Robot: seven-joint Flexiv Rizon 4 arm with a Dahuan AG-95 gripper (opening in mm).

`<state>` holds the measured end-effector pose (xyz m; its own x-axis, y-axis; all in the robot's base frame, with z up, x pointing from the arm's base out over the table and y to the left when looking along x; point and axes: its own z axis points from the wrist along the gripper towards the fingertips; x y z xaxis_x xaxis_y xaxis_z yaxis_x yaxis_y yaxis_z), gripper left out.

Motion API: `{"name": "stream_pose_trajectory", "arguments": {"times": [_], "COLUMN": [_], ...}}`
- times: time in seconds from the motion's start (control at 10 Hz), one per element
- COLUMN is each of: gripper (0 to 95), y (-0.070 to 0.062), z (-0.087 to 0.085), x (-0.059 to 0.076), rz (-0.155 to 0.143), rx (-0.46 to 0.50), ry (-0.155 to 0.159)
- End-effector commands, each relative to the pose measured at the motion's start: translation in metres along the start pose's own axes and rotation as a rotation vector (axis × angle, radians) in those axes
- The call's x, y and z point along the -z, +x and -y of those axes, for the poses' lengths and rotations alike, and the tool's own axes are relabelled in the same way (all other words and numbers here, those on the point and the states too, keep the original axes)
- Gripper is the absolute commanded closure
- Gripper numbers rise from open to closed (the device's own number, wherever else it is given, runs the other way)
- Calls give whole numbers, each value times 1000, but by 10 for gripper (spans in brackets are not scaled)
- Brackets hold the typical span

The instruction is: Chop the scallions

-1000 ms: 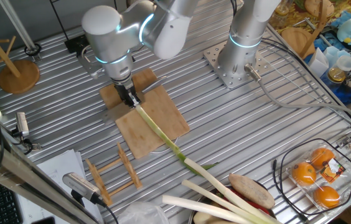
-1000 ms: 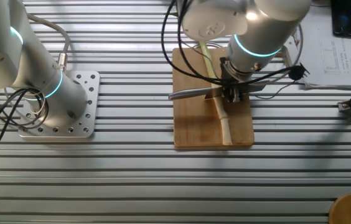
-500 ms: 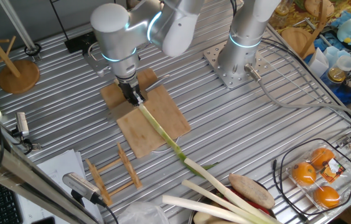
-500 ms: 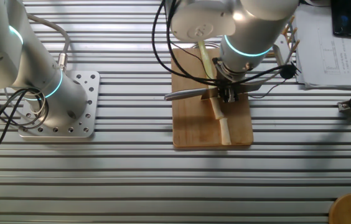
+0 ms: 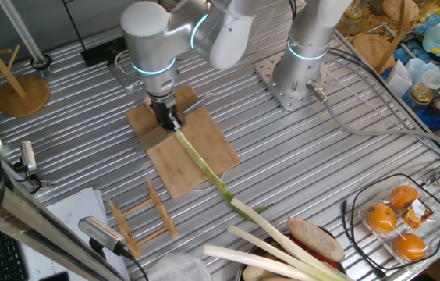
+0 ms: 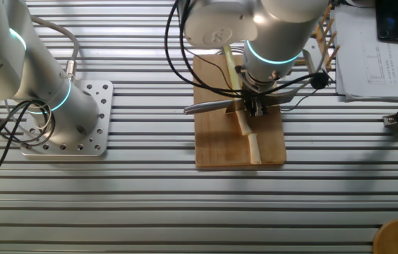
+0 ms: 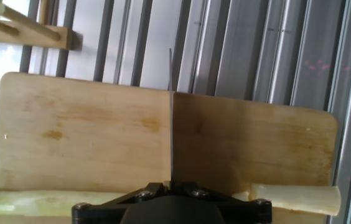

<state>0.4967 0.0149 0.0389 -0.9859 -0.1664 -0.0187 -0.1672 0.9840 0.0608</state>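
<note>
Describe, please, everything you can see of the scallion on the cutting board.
The scallion is one long thin stalk, pale whitish at its root end and shading to green toward the leaf end. It lies flat across the wooden cutting board, its pale end resting on the board and its green length running off the board's edge onto the ribbed metal table. The gripper, holding a knife, stands over it near the pale end. A cut piece is visible at the pale end.

The scallions (image 5: 204,168) are one long thin stalk lying flat and diagonal, its pale whitish end (image 6: 254,147) on the wooden cutting board (image 6: 216,144), its dark green leaf end trailing off the board's edge. It appears cut near its pale end, though the middle is hidden.
</note>
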Motion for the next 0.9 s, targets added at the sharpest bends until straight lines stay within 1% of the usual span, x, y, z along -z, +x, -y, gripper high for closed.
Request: {"name": "stream_pose_trajectory", "arguments": {"times": [0.1,0.3,0.4,0.5,0.6,0.8,0.9], "gripper": [950,950,950,950,950,950,950], "y": [-16,-25,-30,-33,-38,-35,-31], "z": [2,2,2,2,1,2,3], "x": [-19,-11,-4,-1,5,-2,-5], "rz": [-6,-12,-14,-16,-25,-26,-27], "rx": [-5,-11,-14,-15,-16,-10,-9], "ry": [-17,-31,-33,-33,-31,-33,-40]}}
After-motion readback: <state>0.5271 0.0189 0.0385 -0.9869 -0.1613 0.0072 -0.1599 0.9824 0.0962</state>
